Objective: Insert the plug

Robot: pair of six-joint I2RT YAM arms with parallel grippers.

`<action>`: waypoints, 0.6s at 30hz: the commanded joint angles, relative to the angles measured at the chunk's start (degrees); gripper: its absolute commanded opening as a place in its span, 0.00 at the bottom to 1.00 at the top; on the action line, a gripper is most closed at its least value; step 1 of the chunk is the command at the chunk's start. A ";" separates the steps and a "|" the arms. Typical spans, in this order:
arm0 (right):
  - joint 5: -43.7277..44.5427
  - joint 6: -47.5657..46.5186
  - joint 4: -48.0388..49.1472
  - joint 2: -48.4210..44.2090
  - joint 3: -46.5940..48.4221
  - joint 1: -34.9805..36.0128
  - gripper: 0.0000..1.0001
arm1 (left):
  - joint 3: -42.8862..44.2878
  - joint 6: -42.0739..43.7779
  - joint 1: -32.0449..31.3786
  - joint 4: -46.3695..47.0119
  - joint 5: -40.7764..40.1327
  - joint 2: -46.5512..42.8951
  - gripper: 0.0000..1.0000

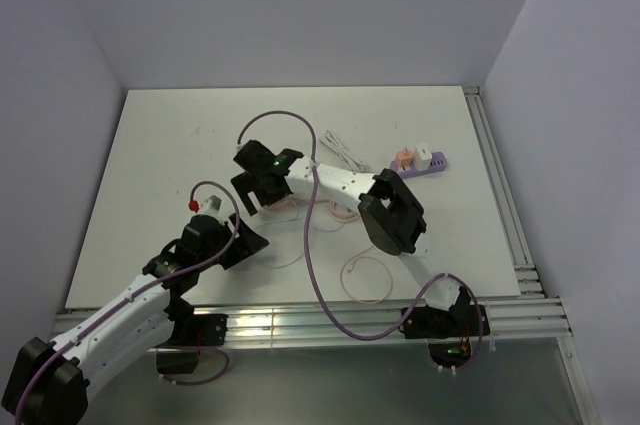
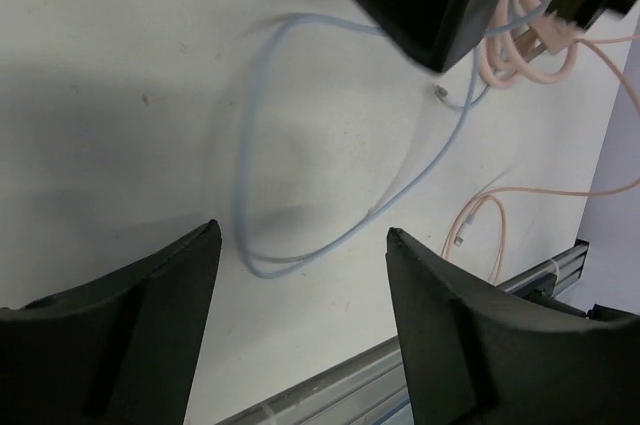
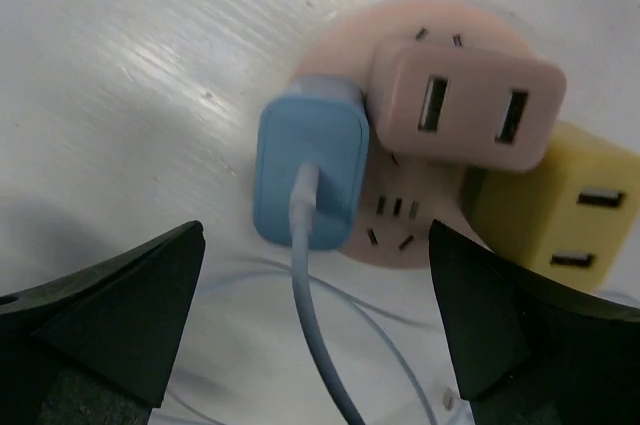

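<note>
In the right wrist view a blue plug [image 3: 310,170] sits against the left part of a round pink socket [image 3: 400,220]. Its pale blue cable [image 3: 315,335] runs down toward the camera. My right gripper [image 3: 316,230] hangs open just above it, one finger on each side, touching nothing. The left gripper [image 2: 302,233] is also open and holds nothing. It hovers over bare table near the front rail, close to a loop of the blue cable [image 2: 250,155]. From above, the right gripper [image 1: 252,190] hides the socket, and the left gripper [image 1: 248,243] is just in front of it.
A pink two-port adapter [image 3: 465,105] and a yellow one [image 3: 560,210] occupy the same socket. A purple power strip [image 1: 432,163] with small adapters lies at the back right, beside a white cable [image 1: 345,153]. A pink cable [image 1: 365,277] loops near the front rail [image 1: 300,323].
</note>
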 commanded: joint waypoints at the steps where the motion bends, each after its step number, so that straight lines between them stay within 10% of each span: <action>1: 1.97 -0.62 -0.92 -8.62 -3.42 0.17 1.00 | 4.60 1.94 -0.15 -1.84 -1.92 -2.07 0.74; 9: 6.99 -1.06 3.99 -25.85 -14.74 -0.19 1.00 | 11.72 3.70 -0.15 -7.81 -4.82 -8.04 0.99; 18: 17.16 2.45 14.10 -44.75 -34.85 -0.71 1.00 | 14.63 4.93 -0.07 -7.91 -4.82 -10.60 1.00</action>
